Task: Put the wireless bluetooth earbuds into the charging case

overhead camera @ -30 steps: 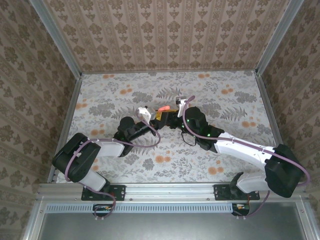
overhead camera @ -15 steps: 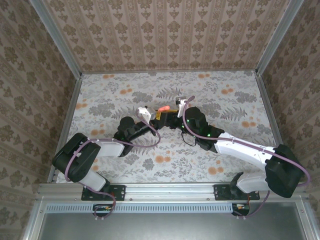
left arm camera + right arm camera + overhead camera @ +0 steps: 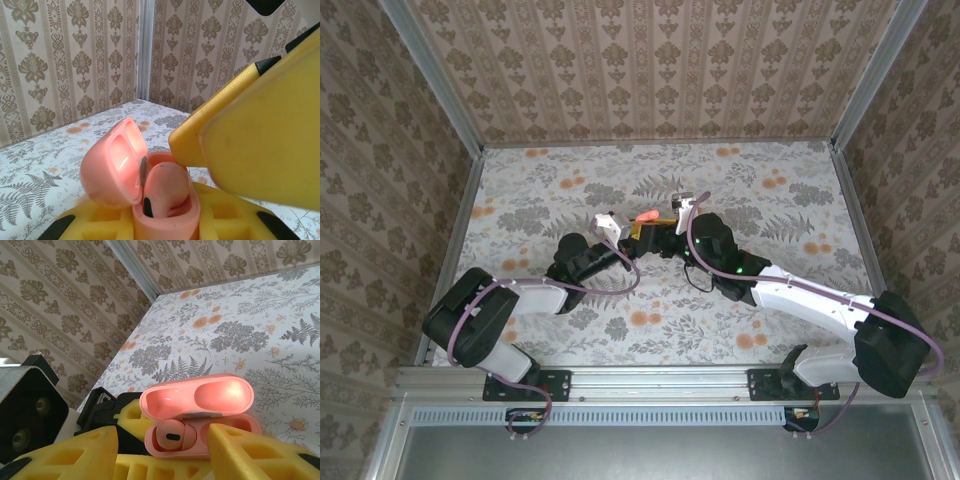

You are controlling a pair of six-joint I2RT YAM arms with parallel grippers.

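Pink charging case, lid up, earbud seated; left pincer grasping it; right pincer released, straddling.

One open charging case, one earbud visible in it, two pincers: left pincer, right pincer.

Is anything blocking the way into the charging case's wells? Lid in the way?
Nothing visible. The lid is swung open, and one earbud already sits in a well of the charging case, held by the left gripper. The open right gripper flanks the opening; its finger hides part of the other well.
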